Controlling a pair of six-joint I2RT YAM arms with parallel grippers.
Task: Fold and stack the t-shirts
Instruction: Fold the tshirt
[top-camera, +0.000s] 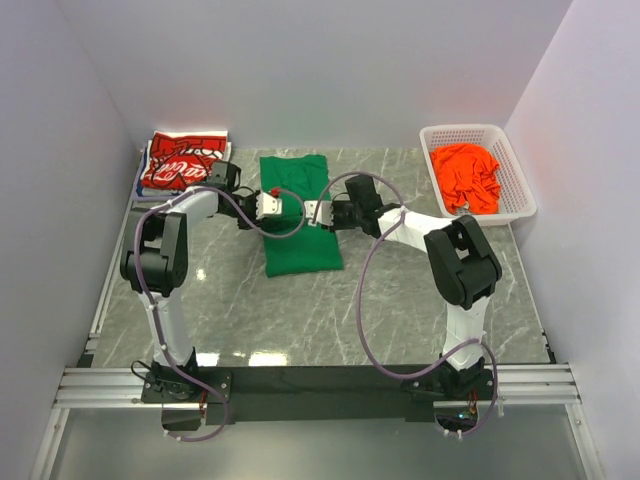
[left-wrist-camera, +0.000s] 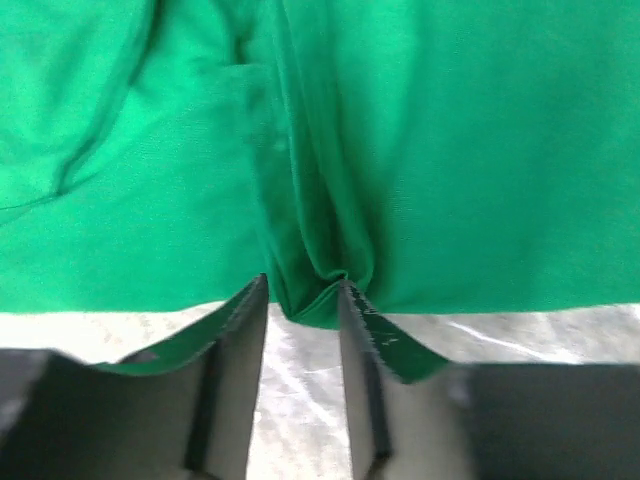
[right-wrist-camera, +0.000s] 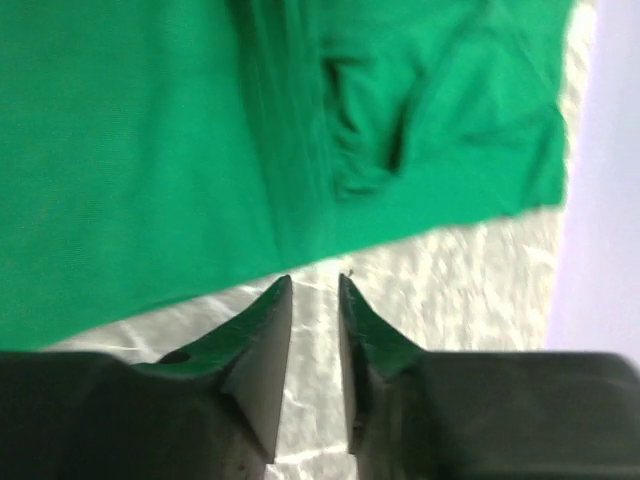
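Green-grey marble table, white walls. My left gripper and right gripper stand slightly parted at opposite edges of the wrinkled, folded green t-shirt. A fabric fold sits at the left tips. Beyond, the red t-shirt, its white script reading "Coca-Cola", lies far left. The orange t-shirt lies crumpled in a white mesh basket.

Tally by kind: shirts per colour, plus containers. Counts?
Green shirt: 1
Red shirt with white print: 1 (folded layers under it can't be counted)
Orange shirt, bunched in the basket: 1
White basket: 1
Total: 4
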